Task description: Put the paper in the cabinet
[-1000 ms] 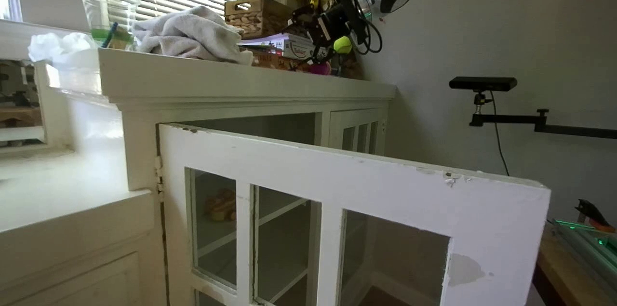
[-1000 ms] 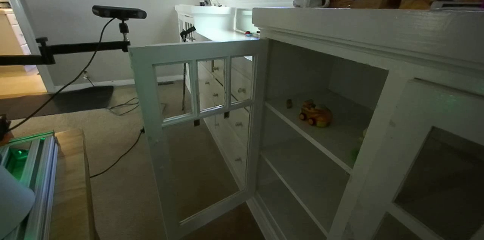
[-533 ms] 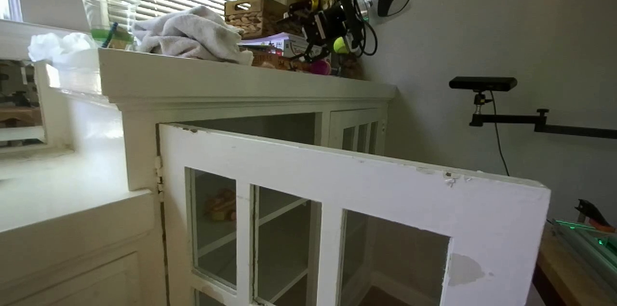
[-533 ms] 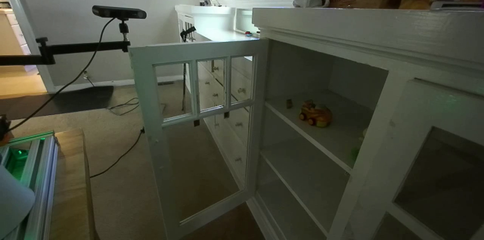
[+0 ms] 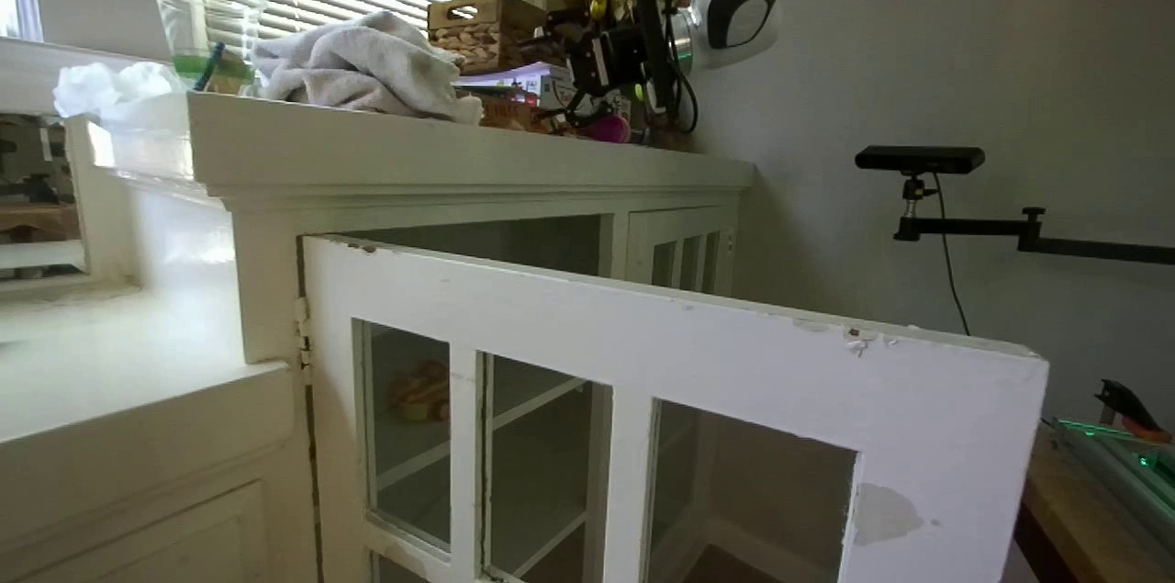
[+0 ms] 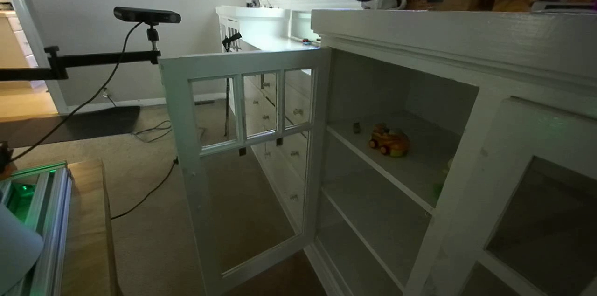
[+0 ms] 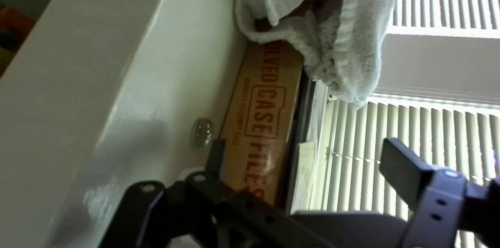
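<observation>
The white cabinet stands with one glass-paned door swung wide, which bares its shelves. An orange toy car sits on the upper shelf. My gripper is over the far part of the cabinet top, beside the stacked boxes. In the wrist view its fingers are spread far apart with nothing gripped. Pale paper lies along a dark edge beyond the brown "CASE FILES" box. Crumpled white material rests at the cabinet's near corner. I cannot tell which is the task's paper.
A grey towel, clear cup, wicker basket and purple-pink cup crowd the cabinet top. A small glassy piece lies by the brown box. A camera on a black arm stands out past the open door.
The gripper has turned a little and shifted slightly left in an exterior view, now covering most of the tennis ball. Its cables hang lower. The cabinet door has not moved.
</observation>
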You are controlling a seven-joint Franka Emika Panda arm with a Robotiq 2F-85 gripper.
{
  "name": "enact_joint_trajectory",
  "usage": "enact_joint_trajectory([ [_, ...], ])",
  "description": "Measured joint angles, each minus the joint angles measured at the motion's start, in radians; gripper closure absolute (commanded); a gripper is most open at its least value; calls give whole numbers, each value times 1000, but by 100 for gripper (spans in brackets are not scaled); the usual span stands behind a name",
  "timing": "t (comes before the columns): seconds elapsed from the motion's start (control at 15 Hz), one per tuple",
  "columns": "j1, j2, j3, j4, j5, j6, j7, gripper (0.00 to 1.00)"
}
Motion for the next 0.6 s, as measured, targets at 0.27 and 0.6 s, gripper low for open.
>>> enact_joint_trajectory([
  [0.27,0,22,-8,19,52,-18,-62,36],
  [0.6,0,37,-11,42,74,-28,-91,59],
])
